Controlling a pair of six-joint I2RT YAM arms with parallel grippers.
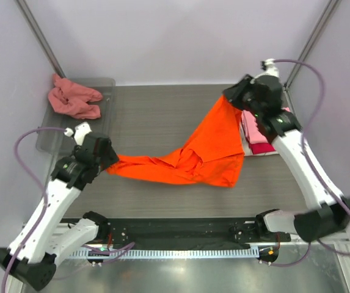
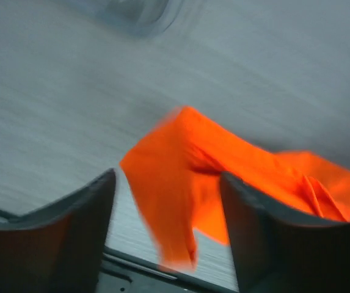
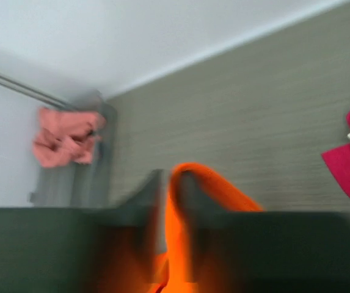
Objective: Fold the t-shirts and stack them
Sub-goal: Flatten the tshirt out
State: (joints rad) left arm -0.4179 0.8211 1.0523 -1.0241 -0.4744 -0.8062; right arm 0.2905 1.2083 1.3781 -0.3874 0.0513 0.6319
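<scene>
**benchwatcher:** Looking at the orange t-shirt right now. It's strung out diagonally across the bench, with its long axis running from near-left up to far-right. The right jaws are pinching the far corner, lifted off the surface. The left jaws are spread, and the near tip hangs loose between them, not clamped.

**foldfan:** So the left arm is nearer for a grab, with the cloth straight ahead of it? Anything in the way?

**benchwatcher:** Not really. The pink t-shirt and crimson t-shirt are stacked under the right arm, just beside the orange hem. The salmon t-shirt is bunched in the tray, far left and well apart.
</scene>
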